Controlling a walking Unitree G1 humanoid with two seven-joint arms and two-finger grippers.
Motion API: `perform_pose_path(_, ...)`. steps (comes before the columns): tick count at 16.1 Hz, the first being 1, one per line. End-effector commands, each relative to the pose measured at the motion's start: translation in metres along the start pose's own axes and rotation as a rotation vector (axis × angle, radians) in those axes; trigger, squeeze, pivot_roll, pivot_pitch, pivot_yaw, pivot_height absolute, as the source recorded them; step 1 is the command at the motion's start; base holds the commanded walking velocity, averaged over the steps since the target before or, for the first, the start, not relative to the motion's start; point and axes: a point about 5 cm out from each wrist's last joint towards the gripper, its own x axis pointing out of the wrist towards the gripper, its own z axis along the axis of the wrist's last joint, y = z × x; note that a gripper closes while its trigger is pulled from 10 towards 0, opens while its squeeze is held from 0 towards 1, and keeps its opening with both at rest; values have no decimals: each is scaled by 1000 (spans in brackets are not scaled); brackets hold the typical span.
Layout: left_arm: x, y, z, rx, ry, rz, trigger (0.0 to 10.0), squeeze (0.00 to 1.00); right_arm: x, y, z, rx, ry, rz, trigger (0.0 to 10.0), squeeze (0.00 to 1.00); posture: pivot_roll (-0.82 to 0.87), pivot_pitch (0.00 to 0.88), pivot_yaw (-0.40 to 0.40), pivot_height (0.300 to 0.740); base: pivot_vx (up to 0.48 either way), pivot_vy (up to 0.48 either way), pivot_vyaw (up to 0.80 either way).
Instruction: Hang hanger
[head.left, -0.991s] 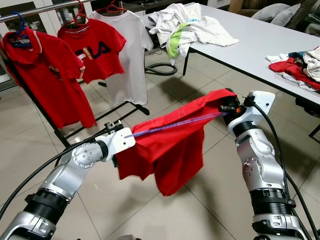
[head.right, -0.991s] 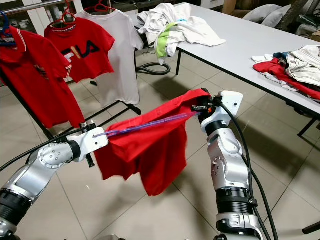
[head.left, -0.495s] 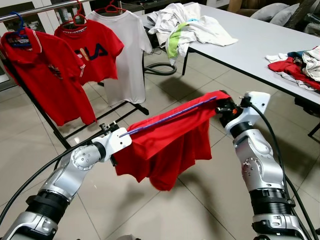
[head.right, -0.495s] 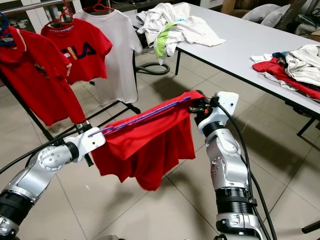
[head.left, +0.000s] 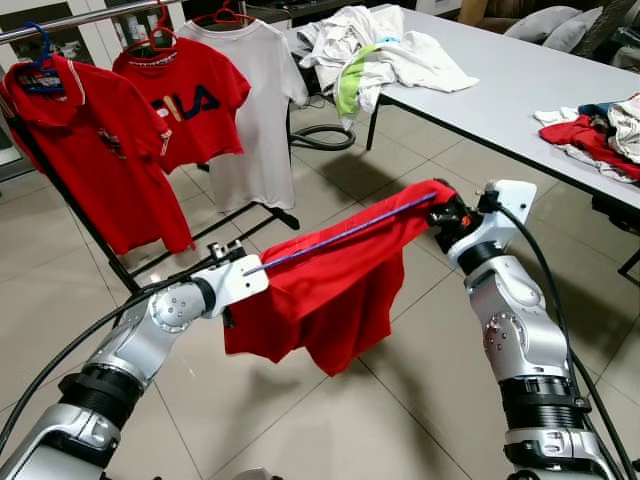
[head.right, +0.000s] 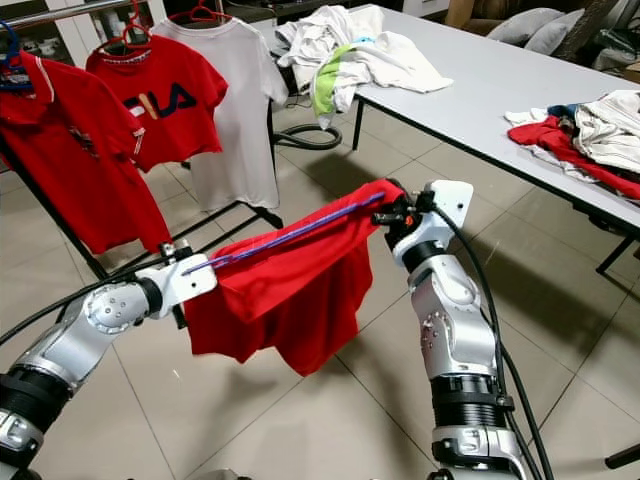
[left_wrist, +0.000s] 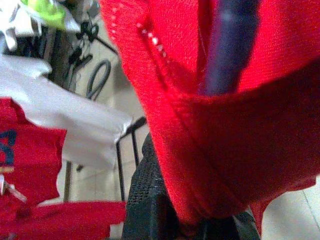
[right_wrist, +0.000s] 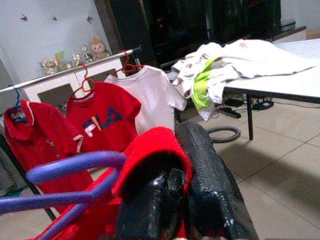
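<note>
Between the two arms: a red shirt (head.left: 330, 290) hung over a purple hanger (head.left: 340, 236), above the tiled floor (head.left: 300, 420).
Hanger: it was slanted, from the left pincer up to the right pincer.
Left pincer (head.left: 243, 268): it was at the lower end of the hanger; the red cloth covered its fingers, so I cannot tell if they were wide or narrow.
Right pincer (head.left: 440, 212): its fingers (right_wrist: 205, 185) were closed on the shirt's cloth at the higher end.
Shirt body: it drooped below the hanger, not touching the floor.
Rack: farther, on the robot's left, a clothes rail (head.left: 90, 17) carried three garments on hangers.
Garments on rail: a red polo (head.left: 85, 150), a red shirt with letters (head.left: 190, 100), and a white T-shirt (head.left: 255, 110).
Desk (head.left: 520, 90): on the right, farther away, with a white clothes pile (head.left: 380, 50) at its far end and another heap of clothes (head.left: 605, 130) at the near right.
</note>
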Motion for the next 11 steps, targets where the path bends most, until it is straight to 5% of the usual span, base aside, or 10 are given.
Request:
perform_pose_path(1,0,2,1,21,-6,-1,0,0,5,2,13,-8,-38,15,0,0,-19,0,39,740,0,0,0)
perform_pose_path(11,-5,-12,-12,23,11,-74,0,0,8,-3,17,-6,-34,10,0,0,-17,0,40,740,0,0,0)
